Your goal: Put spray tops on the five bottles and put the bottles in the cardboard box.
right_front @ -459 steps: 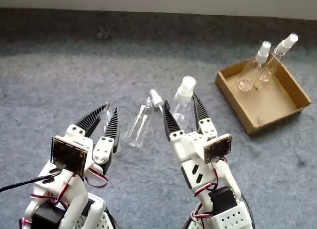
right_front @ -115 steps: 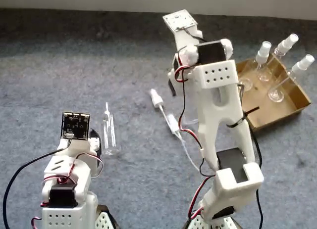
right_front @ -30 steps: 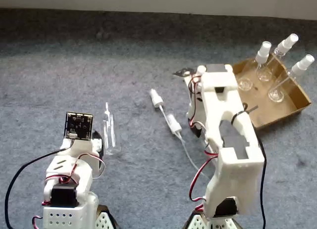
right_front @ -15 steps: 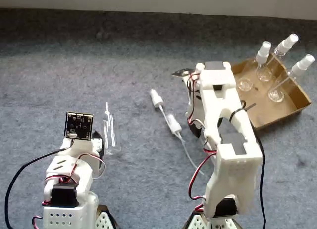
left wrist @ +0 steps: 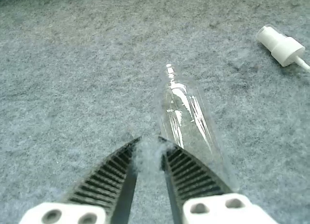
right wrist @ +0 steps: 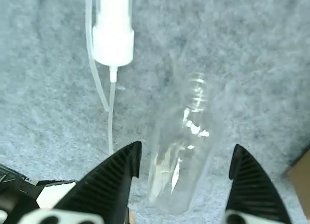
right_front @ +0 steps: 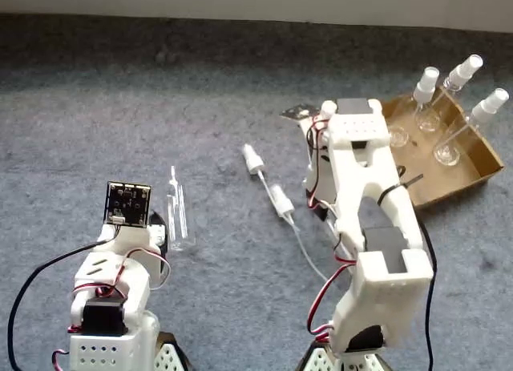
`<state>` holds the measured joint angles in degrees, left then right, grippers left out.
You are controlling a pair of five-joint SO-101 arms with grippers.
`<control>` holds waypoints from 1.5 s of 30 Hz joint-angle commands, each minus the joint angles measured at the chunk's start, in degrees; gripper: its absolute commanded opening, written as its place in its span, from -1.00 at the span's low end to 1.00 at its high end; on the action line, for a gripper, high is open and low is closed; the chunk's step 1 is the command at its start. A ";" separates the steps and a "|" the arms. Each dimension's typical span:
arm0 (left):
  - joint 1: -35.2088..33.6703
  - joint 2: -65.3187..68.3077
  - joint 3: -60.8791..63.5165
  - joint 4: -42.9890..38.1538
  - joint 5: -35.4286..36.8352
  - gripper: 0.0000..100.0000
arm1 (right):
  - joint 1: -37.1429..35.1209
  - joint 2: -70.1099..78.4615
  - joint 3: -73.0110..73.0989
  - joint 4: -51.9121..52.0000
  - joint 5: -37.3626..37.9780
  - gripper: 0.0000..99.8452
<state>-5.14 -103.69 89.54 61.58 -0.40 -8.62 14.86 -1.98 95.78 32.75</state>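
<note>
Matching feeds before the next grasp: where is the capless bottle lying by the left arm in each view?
High view: capless bottle on the carpet, left of centre, next to the left arm.
Left wrist view: mid-picture, alongside the left gripper, neck pointing away.
Right wrist view: a second bottle lies inside the open right gripper, not this one.
Shared landmark: the loose spray top beyond its neck, high and left wrist views.
</note>
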 commanded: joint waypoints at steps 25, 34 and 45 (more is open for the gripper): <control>0.84 -0.57 -0.31 -1.23 -0.44 -0.98 | 0.66 -9.89 18.33 -22.55 0.79 -0.49; 0.84 -0.57 -0.31 -1.23 -0.44 -0.98 | 0.66 -9.89 18.42 -22.37 0.79 -0.48; 0.84 -0.57 -0.31 -1.23 -0.44 -0.98 | 0.84 -9.89 18.51 -20.70 3.52 -0.41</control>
<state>-5.14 -103.69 89.54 61.58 -0.40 -8.44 8.26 16.75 76.18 35.47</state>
